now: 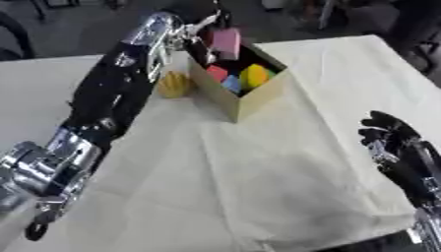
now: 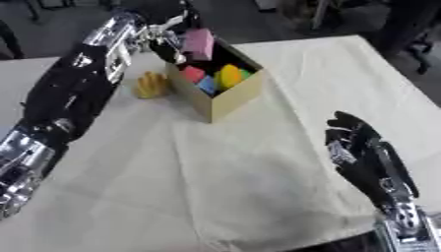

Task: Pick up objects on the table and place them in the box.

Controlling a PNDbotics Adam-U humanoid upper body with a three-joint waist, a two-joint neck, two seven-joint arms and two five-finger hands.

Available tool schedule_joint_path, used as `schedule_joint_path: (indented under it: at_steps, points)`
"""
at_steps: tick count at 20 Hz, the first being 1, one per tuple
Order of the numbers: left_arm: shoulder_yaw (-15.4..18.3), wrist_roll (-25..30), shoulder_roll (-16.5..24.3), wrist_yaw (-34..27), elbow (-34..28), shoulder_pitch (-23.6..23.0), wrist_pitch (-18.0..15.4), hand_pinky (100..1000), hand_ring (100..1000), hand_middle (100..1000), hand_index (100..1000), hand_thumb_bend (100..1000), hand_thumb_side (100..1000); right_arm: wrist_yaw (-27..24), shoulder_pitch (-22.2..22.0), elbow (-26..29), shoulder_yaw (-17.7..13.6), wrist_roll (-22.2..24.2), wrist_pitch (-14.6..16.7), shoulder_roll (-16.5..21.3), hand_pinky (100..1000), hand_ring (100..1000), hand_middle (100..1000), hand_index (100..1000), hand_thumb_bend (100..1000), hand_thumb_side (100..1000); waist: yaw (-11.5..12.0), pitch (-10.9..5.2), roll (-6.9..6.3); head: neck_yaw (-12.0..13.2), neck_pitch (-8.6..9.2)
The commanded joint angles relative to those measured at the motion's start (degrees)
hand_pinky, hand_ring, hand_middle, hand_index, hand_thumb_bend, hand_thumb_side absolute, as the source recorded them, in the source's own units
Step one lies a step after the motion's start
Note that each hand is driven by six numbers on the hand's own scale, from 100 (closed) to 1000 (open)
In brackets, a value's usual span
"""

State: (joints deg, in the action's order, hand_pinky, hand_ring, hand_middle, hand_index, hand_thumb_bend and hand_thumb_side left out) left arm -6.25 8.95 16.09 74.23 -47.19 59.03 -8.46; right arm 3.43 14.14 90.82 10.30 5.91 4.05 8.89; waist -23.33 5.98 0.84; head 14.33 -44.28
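An open cardboard box point(image 1: 250, 96) stands at the table's far middle, holding red, blue and yellow pieces point(image 1: 241, 76). My left hand point(image 1: 200, 43) reaches over the box's far left corner, fingers curled round a pink block point(image 1: 227, 43) held above the opening. A yellow object point(image 1: 174, 84) lies on the cloth just left of the box, beside my left forearm. My right hand point(image 2: 358, 142) hovers open near the right edge, fingers pointing up, nothing in it.
A cream cloth point(image 1: 258, 167) covers the table, wrinkled near the front edge. My left arm point(image 1: 112, 98) stretches diagonally across the left side. Dark chair legs and floor show beyond the far edge.
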Motion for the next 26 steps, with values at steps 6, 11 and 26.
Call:
schedule_joint_path:
  at_steps: [6,11,26]
  points:
    - [2.07,-6.94,0.54,2.43,0.77,1.59,3.14,750,723,770,917,565,482,-0.4,0.7,0.81,-0.24,0.05,0.06,0.44,779,785,774,881,100,434,-0.04,-0.1,-0.3,0.11,0.16]
    - [2.38,-3.69,5.16,-5.55,-2.93,1.9,1.98,710,669,705,860,494,435,-0.26,0.33,0.78,-0.69,-0.31,0.07,0.75,780,785,774,881,100,436,0.93,-0.57,-0.59,-0.35,0.16]
    - [6.57,11.53,7.64,-5.2,9.46,0.12,9.16,695,673,728,865,569,506,-0.28,0.37,0.77,-0.71,-0.29,0.14,0.65,780,785,774,881,100,435,1.54,-0.51,-0.4,-1.07,0.16]
